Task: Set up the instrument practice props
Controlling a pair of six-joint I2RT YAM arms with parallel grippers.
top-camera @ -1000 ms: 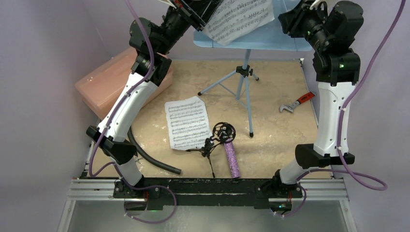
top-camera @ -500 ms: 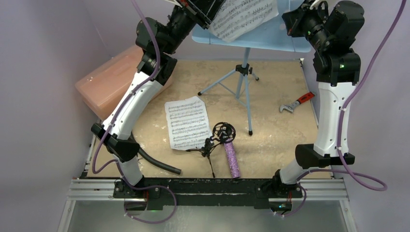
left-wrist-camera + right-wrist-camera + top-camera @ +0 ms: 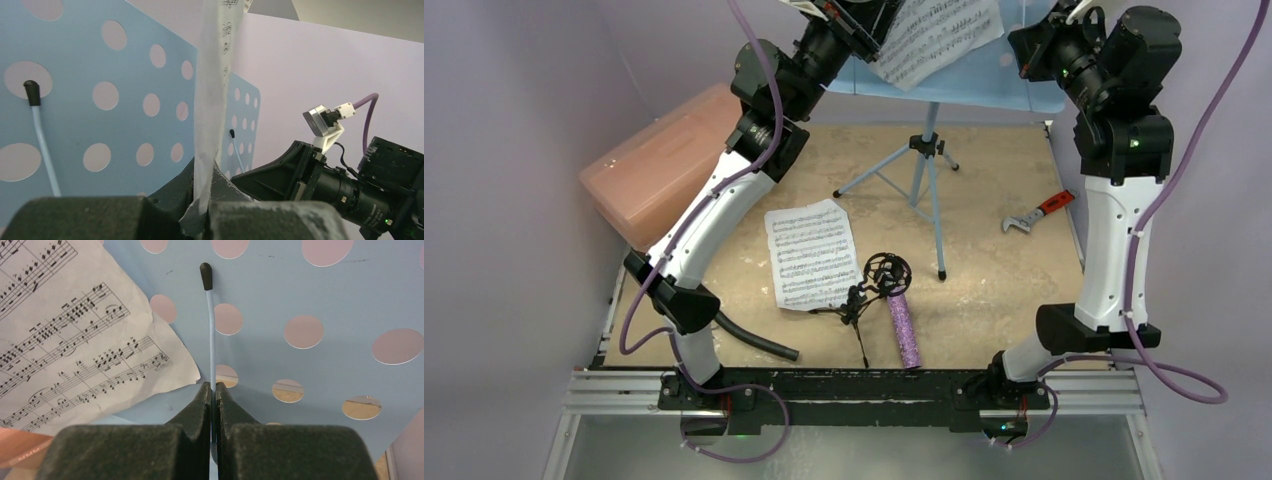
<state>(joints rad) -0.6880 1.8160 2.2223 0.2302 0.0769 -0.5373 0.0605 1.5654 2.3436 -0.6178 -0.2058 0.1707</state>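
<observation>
Your left end effector [image 3: 200, 202] is pinched on the lower edge of a page [image 3: 212, 90] and holds it up against the face of the stand [image 3: 125, 100]. Your right end effector [image 3: 213, 395] is closed to a sliver on the retainer wire [image 3: 211, 325], the thin blue rod with the black tip. In the right wrist view the page's corner sits just left of that wire, not under it.

The step looks like seating the page on the stand. Some advice on doing it well:

- Ease the wire off the face only far enough for paper to pass. The stand is a light tripod and a hard pull could tip or turn it.
- The page hangs tilted in the top view, so level it before you slide it across.
- Bring the corner behind the wire and let the bottom edge settle on the ledge.
- Let the wire close first, then open the left — the other order risks the sheet slipping off.

The second page [image 3: 809, 255] lies flat on the table [image 3: 994, 280]. The microphone [image 3: 903, 328] and mic stand [image 3: 879, 280] are side by side near the front edge, not yet set up.
</observation>
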